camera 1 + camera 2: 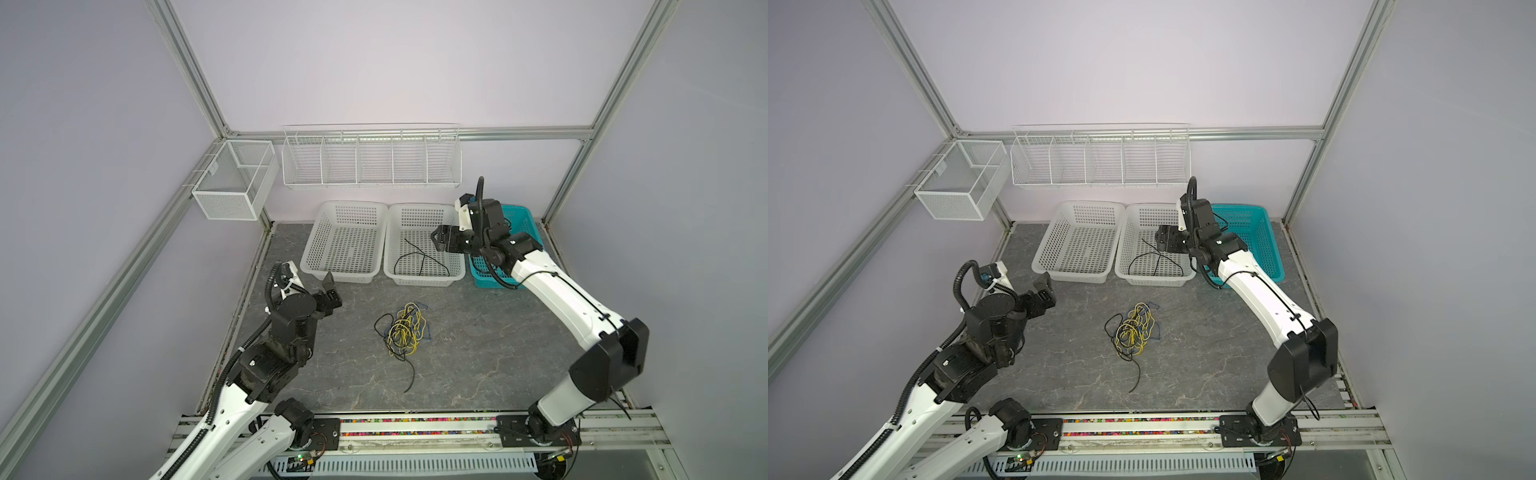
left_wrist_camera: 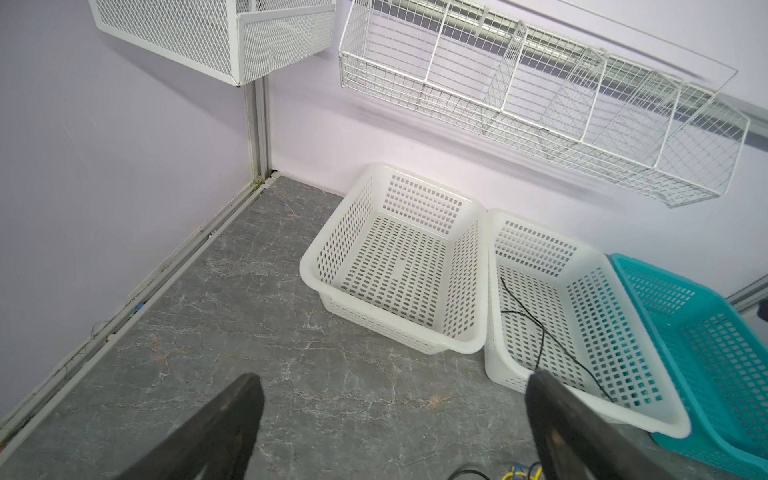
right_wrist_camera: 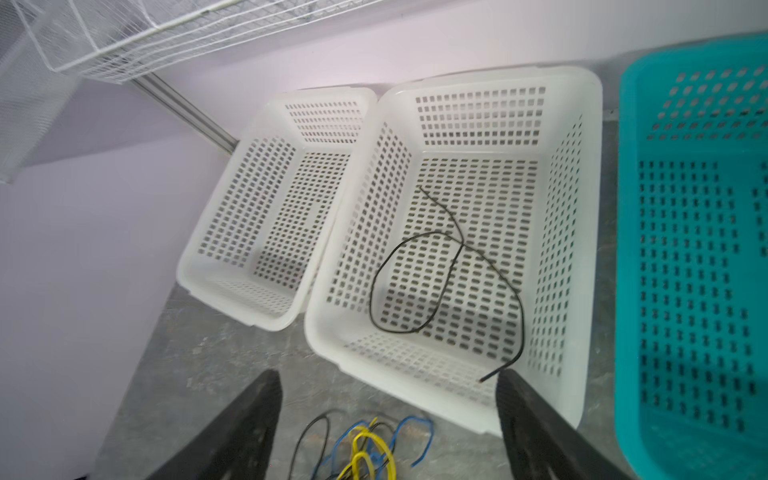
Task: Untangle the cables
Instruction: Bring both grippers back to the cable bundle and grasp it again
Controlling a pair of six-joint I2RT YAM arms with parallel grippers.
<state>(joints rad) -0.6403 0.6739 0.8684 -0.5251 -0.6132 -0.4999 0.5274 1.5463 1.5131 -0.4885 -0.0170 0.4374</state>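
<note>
You could read no text, label, brand, number or sign on anything in these views.

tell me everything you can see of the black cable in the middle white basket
The black cable is one thin, flexible, plastic-looking wire. It lies loose on the perforated floor of the middle white basket, curled into one loop that crosses itself, both ends trailing out; one end shows a coppery tip. Only the basket touches it; the open right tool hovers above without gripping it.
</note>
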